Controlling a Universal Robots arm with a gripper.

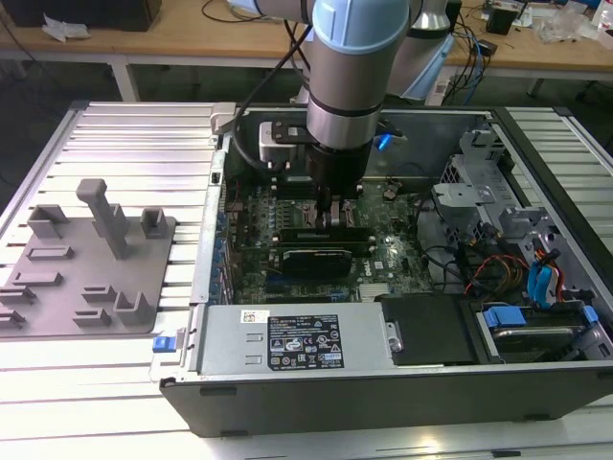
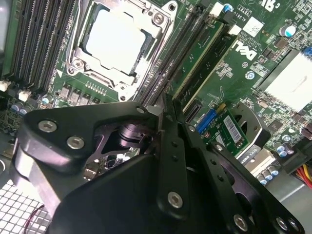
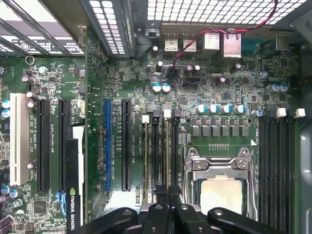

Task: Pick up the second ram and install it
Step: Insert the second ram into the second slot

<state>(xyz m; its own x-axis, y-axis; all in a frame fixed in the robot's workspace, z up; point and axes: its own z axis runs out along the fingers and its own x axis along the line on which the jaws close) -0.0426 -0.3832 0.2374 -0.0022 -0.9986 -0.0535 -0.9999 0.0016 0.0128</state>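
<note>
Second wrist view: the judged risk is off-centre pressure tilting the second ram and leaving one end unlatched. It is standing in the slot just beside the CPU socket, directly under the gripper. The fingers are clenching together along its top edge; whether they are pinching it, I cannot tell.

First wrist view: the second ram is running out from beneath the fingers.

Exterior view: the gripper is hanging low inside the open case, over the motherboard.
</note>
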